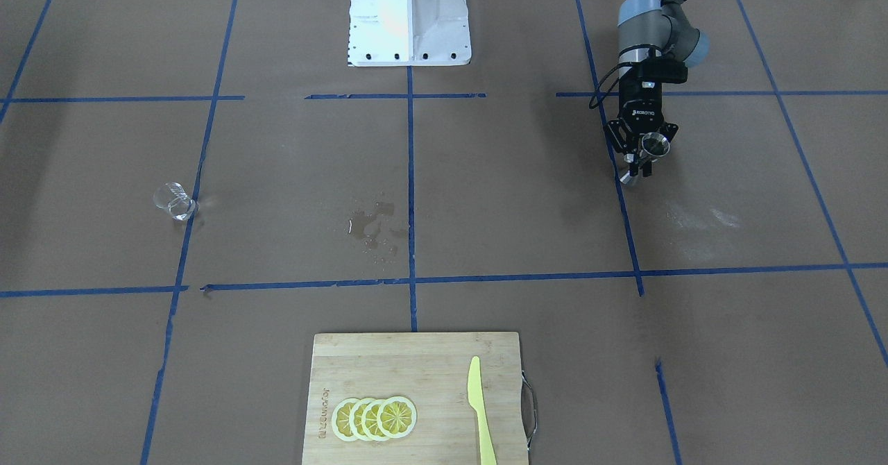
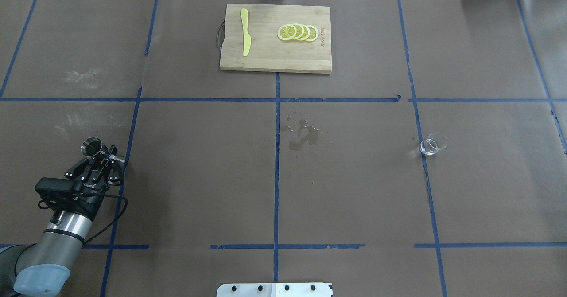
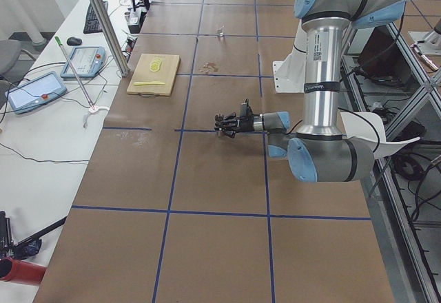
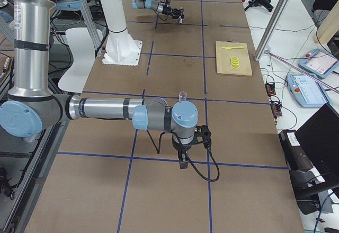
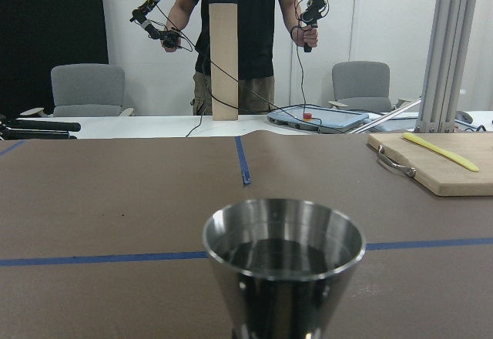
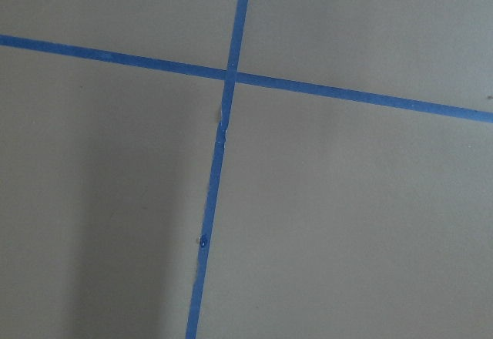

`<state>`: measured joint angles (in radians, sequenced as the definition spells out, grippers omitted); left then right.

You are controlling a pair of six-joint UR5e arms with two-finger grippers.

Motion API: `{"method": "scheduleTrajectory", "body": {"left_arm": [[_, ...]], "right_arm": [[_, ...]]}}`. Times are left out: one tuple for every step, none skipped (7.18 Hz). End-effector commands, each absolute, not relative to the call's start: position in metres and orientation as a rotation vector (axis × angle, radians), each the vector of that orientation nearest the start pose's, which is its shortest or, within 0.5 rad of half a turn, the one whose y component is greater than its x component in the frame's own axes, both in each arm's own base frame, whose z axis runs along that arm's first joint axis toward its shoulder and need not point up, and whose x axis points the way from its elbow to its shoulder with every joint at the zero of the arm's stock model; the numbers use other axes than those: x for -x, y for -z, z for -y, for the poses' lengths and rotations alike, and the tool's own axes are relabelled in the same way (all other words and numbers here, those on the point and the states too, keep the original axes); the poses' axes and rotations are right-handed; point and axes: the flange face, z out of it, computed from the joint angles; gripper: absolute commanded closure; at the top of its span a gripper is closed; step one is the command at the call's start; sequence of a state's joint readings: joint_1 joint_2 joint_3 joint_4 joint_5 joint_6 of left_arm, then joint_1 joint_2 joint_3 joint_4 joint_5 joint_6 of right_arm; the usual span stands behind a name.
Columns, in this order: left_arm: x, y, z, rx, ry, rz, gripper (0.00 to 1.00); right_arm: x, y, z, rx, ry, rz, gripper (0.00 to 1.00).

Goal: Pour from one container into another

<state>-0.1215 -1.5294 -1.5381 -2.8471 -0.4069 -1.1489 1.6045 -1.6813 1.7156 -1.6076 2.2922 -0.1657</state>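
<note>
The clear glass cup [image 2: 433, 144] stands alone on the table's right half, also visible in the front-facing view as the cup [image 1: 175, 201]. My left gripper [image 2: 105, 153] is shut on the waist of the silver hourglass jigger [image 2: 91, 146], held low over the table's left side. The jigger [image 5: 283, 266] fills the lower part of the left wrist view, mouth up, its inside dark. The front-facing view shows the same gripper [image 1: 642, 159] with the jigger [image 1: 654, 146]. My right gripper [image 4: 183, 161] points down at the table near the robot's side; I cannot tell its state.
A wooden cutting board [image 2: 266, 57] at the far middle carries lemon slices [image 2: 297, 32] and a yellow knife [image 2: 245, 37]. A small wet spill [image 2: 303, 136] marks the table centre. The robot base [image 1: 409, 17] sits at the near edge. A person [image 5: 239, 38] stands beyond the table.
</note>
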Motion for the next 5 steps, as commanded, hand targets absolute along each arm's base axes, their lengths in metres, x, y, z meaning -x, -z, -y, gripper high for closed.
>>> {"method": "scheduleTrajectory", "body": {"left_arm": [[-0.416, -0.5386, 0.277, -1.241, 0.448, -0.733, 1.0], [-0.4161, -0.5387, 0.2771, -1.241, 0.447, -0.732, 1.0], [-0.4162, -0.5394, 0.2771, -1.242, 0.445, -0.73, 1.0], [-0.4153, -0.5395, 0.2776, -1.247, 0.43, -0.718, 1.0], [-0.4157, -0.5396, 0.2774, -1.249, 0.409, -0.708, 0.97]], "right_arm": [[-0.0824, -0.6467, 0.4421, -0.069, 0.125, 0.72, 0.0], [-0.0824, -0.646, 0.4422, -0.07, 0.126, 0.72, 0.0], [-0.0824, -0.6459, 0.4422, -0.071, 0.126, 0.72, 0.0], [-0.0824, -0.6459, 0.4422, -0.071, 0.126, 0.72, 0.0], [-0.0824, -0.6459, 0.4422, -0.071, 0.127, 0.72, 0.0]]}}
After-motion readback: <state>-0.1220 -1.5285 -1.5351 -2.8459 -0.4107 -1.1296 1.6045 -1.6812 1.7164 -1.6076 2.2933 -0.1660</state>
